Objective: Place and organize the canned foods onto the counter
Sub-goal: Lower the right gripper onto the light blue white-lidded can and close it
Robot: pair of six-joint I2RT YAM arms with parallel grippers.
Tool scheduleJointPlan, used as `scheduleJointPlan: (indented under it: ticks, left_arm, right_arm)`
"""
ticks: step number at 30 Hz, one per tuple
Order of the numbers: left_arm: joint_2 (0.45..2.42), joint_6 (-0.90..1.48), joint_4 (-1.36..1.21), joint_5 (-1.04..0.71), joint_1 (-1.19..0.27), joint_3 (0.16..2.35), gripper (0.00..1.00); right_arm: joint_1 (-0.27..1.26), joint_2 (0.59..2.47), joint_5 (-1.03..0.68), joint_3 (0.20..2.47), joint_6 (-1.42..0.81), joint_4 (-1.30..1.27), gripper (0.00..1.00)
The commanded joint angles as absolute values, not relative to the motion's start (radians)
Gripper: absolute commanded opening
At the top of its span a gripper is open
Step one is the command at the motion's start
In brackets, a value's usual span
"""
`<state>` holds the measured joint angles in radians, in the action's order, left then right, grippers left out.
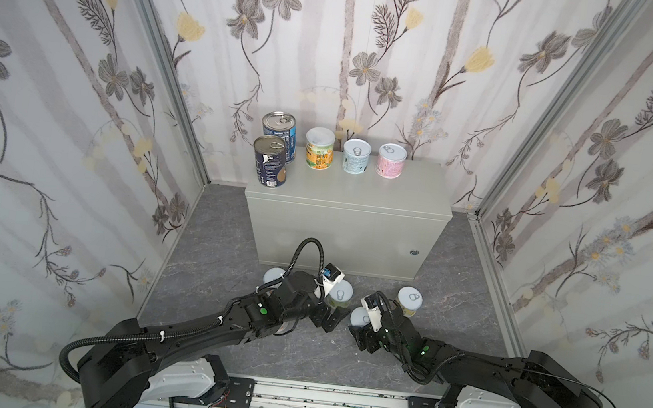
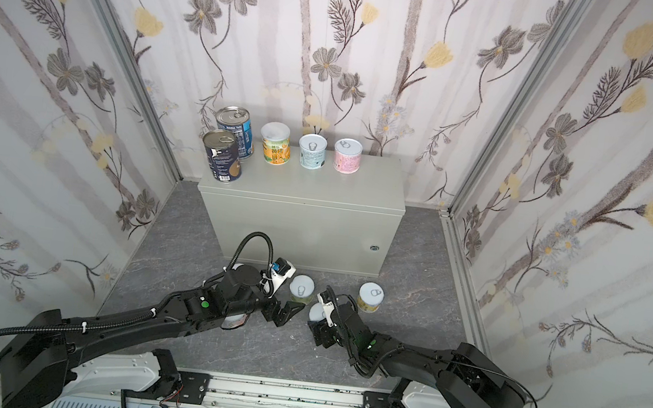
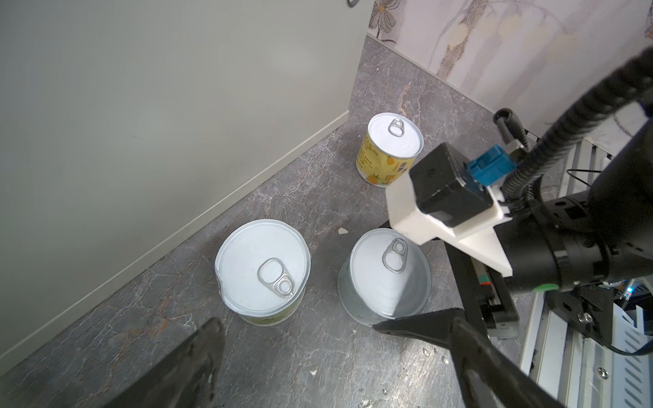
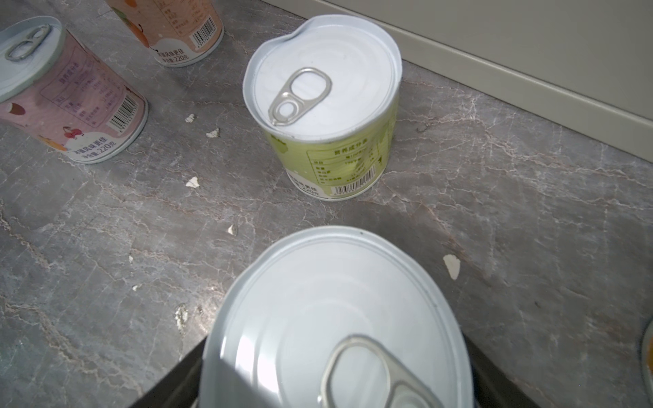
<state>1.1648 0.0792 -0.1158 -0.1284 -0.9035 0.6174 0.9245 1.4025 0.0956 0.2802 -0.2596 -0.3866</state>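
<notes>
Light-grey table (image 1: 359, 192) at far end; five cans upright, mostly along its rear edge, likely to keep front space for more: tall dark-blue cans (image 1: 270, 161) with bare metal lids, then orange can (image 1: 319, 148), pale-blue can (image 1: 356, 157), pink can (image 1: 391, 161). Left claw (image 3: 296, 325) gaping wide, empty, low over floor (image 1: 200, 266) just short of green can (image 3: 263, 268), lid rim dented. Right claw (image 4: 339, 367) straddling grey can (image 4: 335, 311) on floor, flanked both sides for a lift; firm hold or not, cannot tell. Yellow can (image 3: 388, 148) upright near table front, white pull-tab lid.
</notes>
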Motion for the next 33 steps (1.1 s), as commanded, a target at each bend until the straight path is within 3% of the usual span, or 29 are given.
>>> scheduleJointPlan:
  ticks: [1, 16, 33]
  left_arm:
    - [1.173, 0.084, -0.127, -0.141, -0.905, 0.632, 1.0]
    - [1.169, 0.106, -0.113, -0.109, -0.904, 0.665, 1.0]
    - [1.194, 0.124, -0.131, -0.099, -0.904, 0.751, 1.0]
  right_arm:
    - [0.92, 1.404, 0.106, 0.27, -0.268, -0.468, 0.75]
    - [0.919, 1.285, 0.182, 0.254, -0.25, -0.443, 0.44]
    - [0.921, 1.023, 0.295, 0.231, -0.264, -0.296, 0.36]
